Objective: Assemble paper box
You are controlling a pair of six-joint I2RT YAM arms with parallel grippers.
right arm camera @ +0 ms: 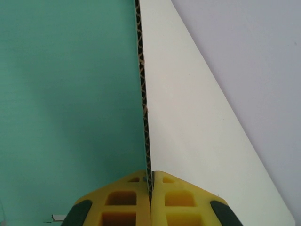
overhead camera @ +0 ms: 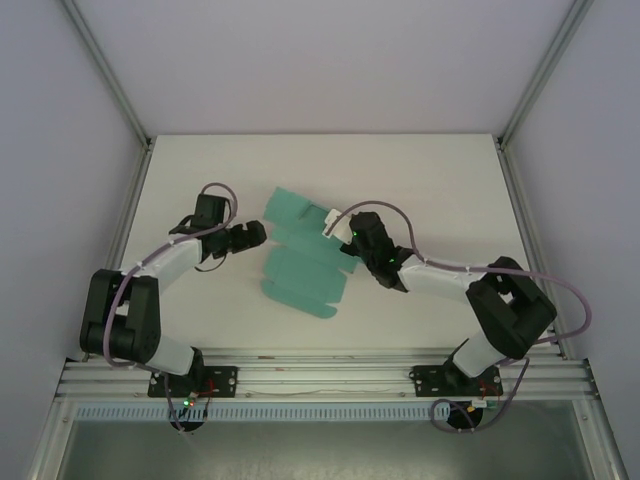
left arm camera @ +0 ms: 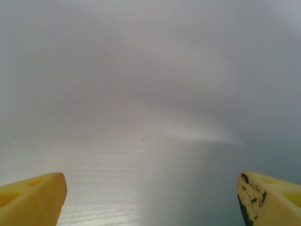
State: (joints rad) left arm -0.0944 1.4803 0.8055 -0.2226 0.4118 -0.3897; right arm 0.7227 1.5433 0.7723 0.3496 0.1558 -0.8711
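Observation:
The paper box (overhead camera: 303, 260) is a flat teal-green die-cut sheet with flaps, lying mid-table between the arms. My right gripper (overhead camera: 345, 232) is shut on one of its flaps; in the right wrist view the yellow fingers (right arm camera: 134, 197) pinch the card's corrugated edge (right arm camera: 145, 108), teal face on the left, cream underside on the right. My left gripper (overhead camera: 250, 236) hangs just left of the sheet, apart from it. Its yellow fingertips (left arm camera: 33, 200) stand wide apart at the frame's bottom corners, with bare table between them.
The white table (overhead camera: 420, 180) is walled by pale panels and aluminium posts. A metal rail (overhead camera: 320, 375) runs along the near edge, carrying both arm bases. Open tabletop lies behind the sheet and to its right.

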